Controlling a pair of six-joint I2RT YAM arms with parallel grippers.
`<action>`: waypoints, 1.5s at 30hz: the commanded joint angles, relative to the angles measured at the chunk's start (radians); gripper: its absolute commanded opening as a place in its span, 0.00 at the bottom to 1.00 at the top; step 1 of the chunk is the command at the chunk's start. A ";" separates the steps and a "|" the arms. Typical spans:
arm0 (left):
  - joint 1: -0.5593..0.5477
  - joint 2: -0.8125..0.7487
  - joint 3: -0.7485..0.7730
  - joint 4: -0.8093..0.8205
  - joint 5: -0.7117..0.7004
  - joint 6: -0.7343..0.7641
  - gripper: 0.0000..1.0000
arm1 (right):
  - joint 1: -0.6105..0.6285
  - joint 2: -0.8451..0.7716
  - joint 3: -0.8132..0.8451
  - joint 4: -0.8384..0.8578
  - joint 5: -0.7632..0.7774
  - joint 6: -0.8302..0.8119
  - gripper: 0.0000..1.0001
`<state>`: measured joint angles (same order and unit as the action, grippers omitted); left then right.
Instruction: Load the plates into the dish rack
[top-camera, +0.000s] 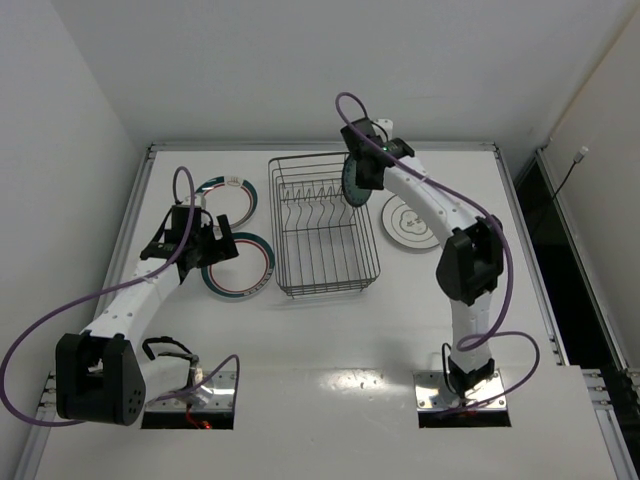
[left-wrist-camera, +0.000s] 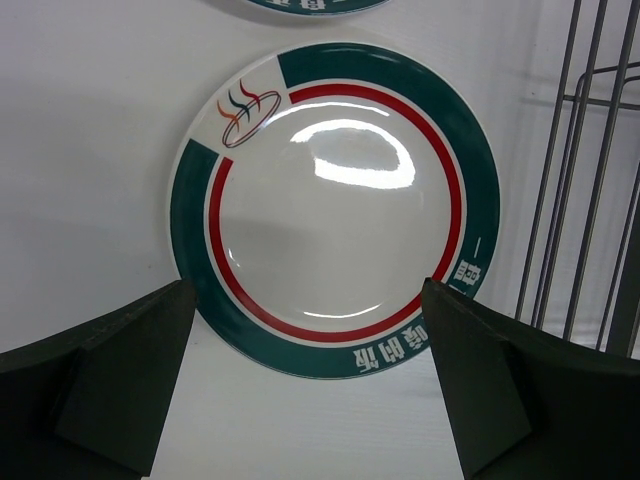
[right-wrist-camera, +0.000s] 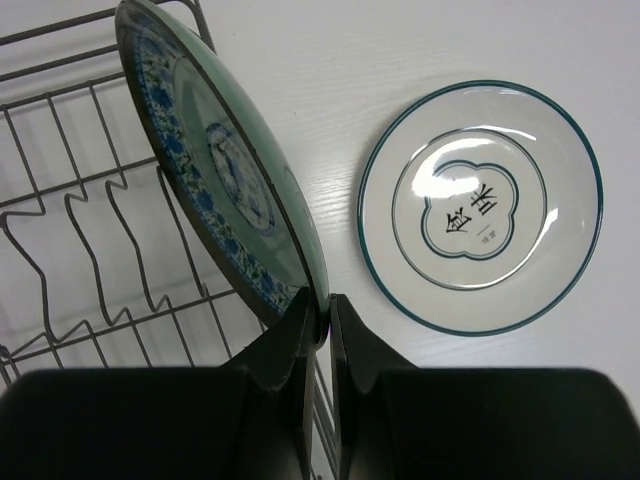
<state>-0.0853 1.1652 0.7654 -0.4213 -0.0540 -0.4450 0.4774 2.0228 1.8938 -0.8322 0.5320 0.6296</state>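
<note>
while my right claw (right-wrist-camera: 320, 310) pinches the lower rim of the small teal plate (right-wrist-camera: 220, 170), fingers pressed tight on its edge, the plate stands tilted on edge over the far right corner of the dish rack (right-wrist-camera: 80, 230); i cannot tell whether it touches any wire. from above i see the same claw (top-camera: 360, 175) holding that plate (top-camera: 352, 178) at the rack's (top-camera: 325, 293) right wall. just right of the rack, a white plate (right-wrist-camera: 480, 205) with a thin teal rim and a dark centre mark lies flat on the table (top-camera: 330, 340). my left claw (left-wrist-camera: 308, 295) is spread wide and hangs over a banded plate (left-wrist-camera: 335, 210), one finger to each side of its near edge; contact i cannot judge. that plate lies flat just left of the rack, with a second banded plate (top-camera: 228, 198) flat on the table beyond it, close by. no plate sits in the rack
</note>
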 joint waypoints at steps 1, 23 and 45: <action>-0.008 0.007 0.002 0.012 -0.014 0.014 0.94 | 0.045 0.042 0.093 -0.092 0.060 0.013 0.00; -0.008 0.007 0.002 0.012 -0.004 0.014 0.94 | 0.037 -0.025 0.106 -0.154 -0.087 -0.057 0.47; -0.008 0.025 0.002 0.021 0.006 0.014 0.94 | -0.758 -0.167 -0.582 0.235 -0.919 -0.004 0.65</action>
<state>-0.0856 1.1915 0.7654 -0.4210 -0.0540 -0.4450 -0.3012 1.8732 1.2652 -0.6373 -0.3008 0.6315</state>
